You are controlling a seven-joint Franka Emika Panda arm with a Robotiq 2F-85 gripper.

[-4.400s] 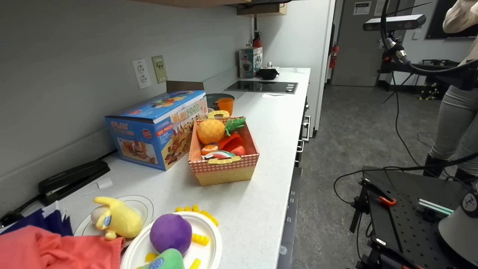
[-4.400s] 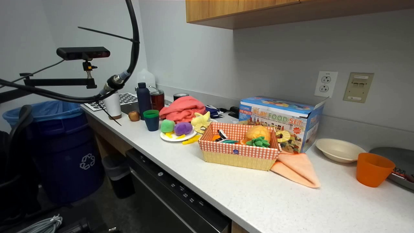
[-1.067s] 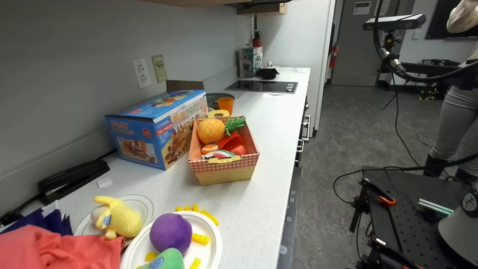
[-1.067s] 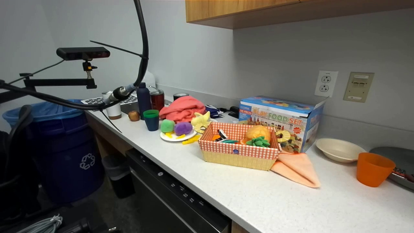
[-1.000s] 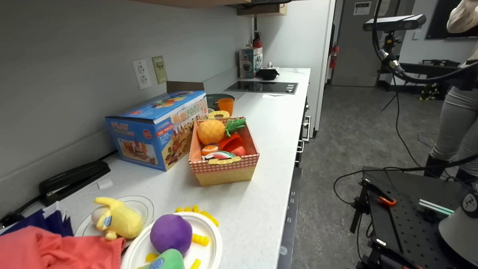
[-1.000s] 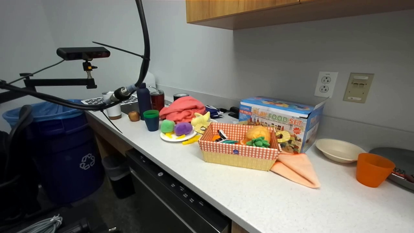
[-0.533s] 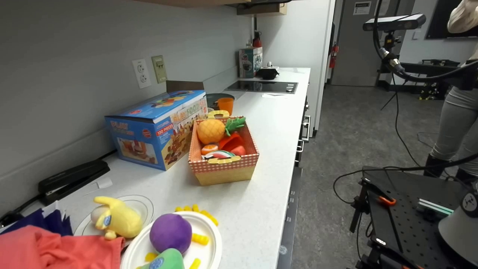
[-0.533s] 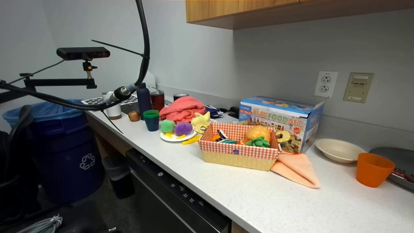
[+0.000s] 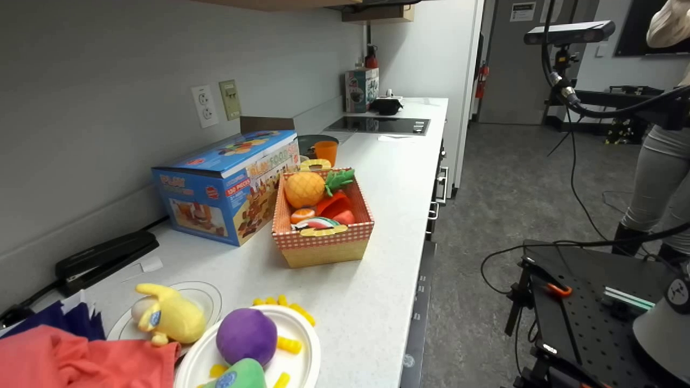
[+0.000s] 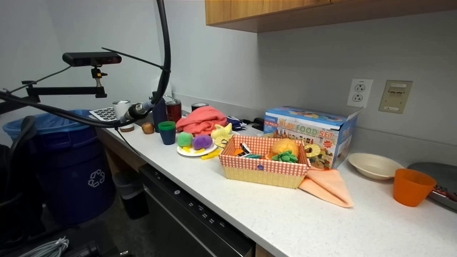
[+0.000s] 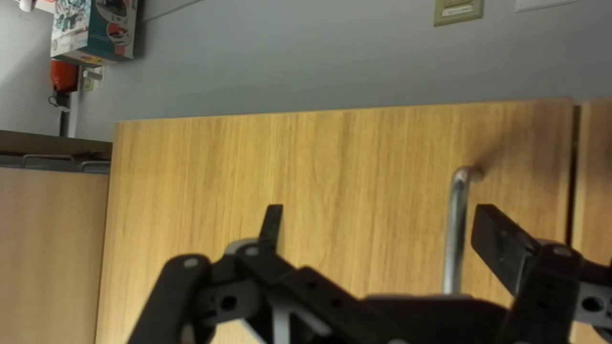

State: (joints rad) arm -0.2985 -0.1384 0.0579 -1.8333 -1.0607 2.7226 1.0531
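One metal handle (image 11: 456, 231) visible off-centre between the gripper's (image 11: 380, 222) parted jaws

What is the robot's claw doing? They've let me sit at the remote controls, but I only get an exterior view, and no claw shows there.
Observer: In the wrist view, the gripper stands open.
Visitor: Is it near anything?
Observer: Yes, a metal handle shows between its two fingers, which aren't closed on it.
Visitor: What is that handle fixed to?
Observer: A wooden cupboard door, close to the gap where the next door begins.
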